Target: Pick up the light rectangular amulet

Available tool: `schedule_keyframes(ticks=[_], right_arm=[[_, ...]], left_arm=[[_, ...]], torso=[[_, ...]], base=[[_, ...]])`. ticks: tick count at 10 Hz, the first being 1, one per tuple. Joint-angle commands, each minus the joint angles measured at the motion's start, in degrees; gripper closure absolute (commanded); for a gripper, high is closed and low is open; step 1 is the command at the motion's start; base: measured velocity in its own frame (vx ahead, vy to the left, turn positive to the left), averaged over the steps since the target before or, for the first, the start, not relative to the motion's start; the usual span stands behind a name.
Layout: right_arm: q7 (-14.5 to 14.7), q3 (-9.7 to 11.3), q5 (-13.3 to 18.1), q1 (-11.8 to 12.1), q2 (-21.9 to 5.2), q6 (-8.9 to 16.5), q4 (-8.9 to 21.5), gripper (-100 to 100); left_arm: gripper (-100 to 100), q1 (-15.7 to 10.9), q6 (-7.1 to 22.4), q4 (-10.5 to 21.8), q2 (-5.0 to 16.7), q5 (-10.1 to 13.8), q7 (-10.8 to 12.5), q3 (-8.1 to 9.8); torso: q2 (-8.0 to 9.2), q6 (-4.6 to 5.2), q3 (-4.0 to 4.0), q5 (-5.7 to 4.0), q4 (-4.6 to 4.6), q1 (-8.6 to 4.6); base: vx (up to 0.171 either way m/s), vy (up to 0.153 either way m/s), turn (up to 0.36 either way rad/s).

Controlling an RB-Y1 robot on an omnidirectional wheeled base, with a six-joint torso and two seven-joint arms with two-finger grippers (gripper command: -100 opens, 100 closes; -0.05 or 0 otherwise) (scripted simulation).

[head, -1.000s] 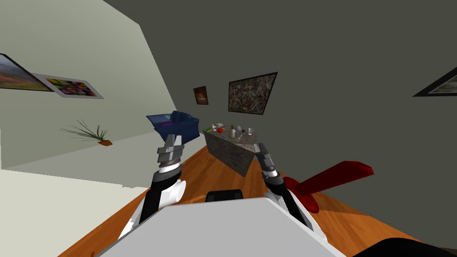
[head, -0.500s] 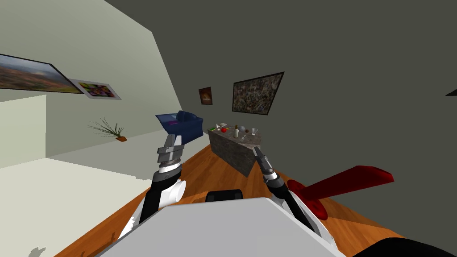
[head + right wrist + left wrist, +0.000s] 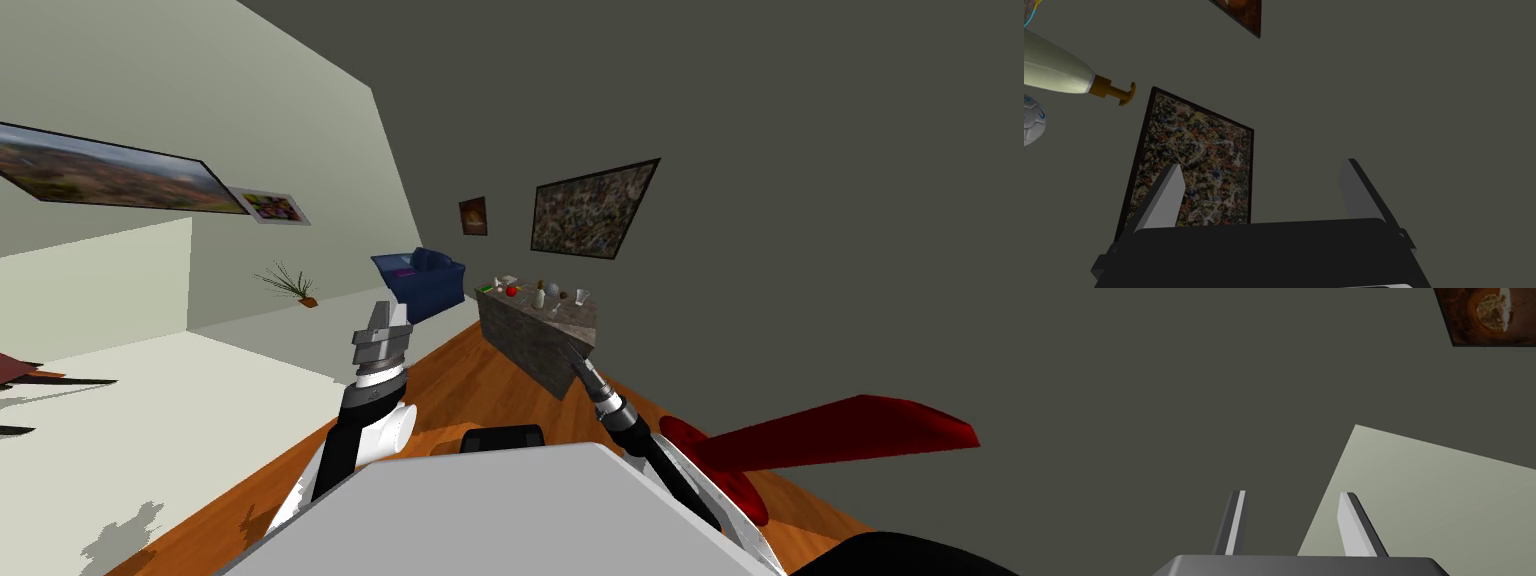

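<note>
Both claws are empty. The right gripper (image 3: 1261, 165) has its two thin grey blade fingers spread wide, with nothing between them and nothing touching them. In the head view it sits low, in front of the near corner of the mottled grey stone-look counter block (image 3: 535, 340). The left gripper (image 3: 1292, 493) is open too, with a slightly narrower-looking gap and nothing in it, and it's raised in front of the dark blue armchair (image 3: 425, 280).

The light rectangular amulet (image 3: 507, 281) seems to be the small pale flat bit at the far end of the counter top, just beside the round red apple (image 3: 511, 291). Honestly it's too tiny to be sure. Either way it's well apart from both grippers.

Also on the top:
- a cream bottle with a brown cap (image 3: 540, 295), standing upright
- a white ball with blue marks (image 3: 553, 289) just beside the bottle
- a clear glass (image 3: 582, 296) toward the near end

The floor is glossy orange wood planks (image 3: 470, 380). A smooth dark red curved piece of furniture (image 3: 830, 440) sits off to my right.
</note>
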Motion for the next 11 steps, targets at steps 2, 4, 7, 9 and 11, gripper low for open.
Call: schedule_keyframes(ticks=[2,4,7,9,11], right_arm=[[3.33,1.51,1.10,0.60,-4.02,0.53,3.18,-100],[5.50,2.48,1.86,1.11,-7.04,0.86,5.47,-100],[7.76,3.54,2.70,1.62,-10.76,1.21,7.89,-100],[10.10,4.67,3.63,2.12,-13.79,1.57,10.41,-100],[12.49,5.85,4.63,2.59,-16.83,1.93,13.00,-100]], left_arm=[[0,0.01,0.00,0.00,0.00,0.00,0.00,0.00],[0,0.01,0.00,0.00,0.00,0.00,0.00,0.01],[0,0.00,0.00,0.00,0.00,0.00,0.00,0.00],[0,0.00,0.00,0.00,0.00,0.00,0.00,0.00],[0,0.00,0.00,0.00,0.00,0.00,0.00,0.00]], torso=[[-0.01,0.02,0.00,0.00,0.00,-0.02],[-0.06,0.03,-0.03,-0.01,-0.01,-0.05],[-0.11,0.01,-0.06,-0.01,-0.02,-0.02],[-0.11,-0.02,-0.06,0.00,-0.02,0.02],[-0.15,-0.01,-0.08,0.01,-0.03,0.01]], base=[[-0.012,0.054,0.181],[0.006,0.053,0.148],[0.011,0.051,0.155],[0.012,0.061,0.208],[0.023,0.055,0.197]])
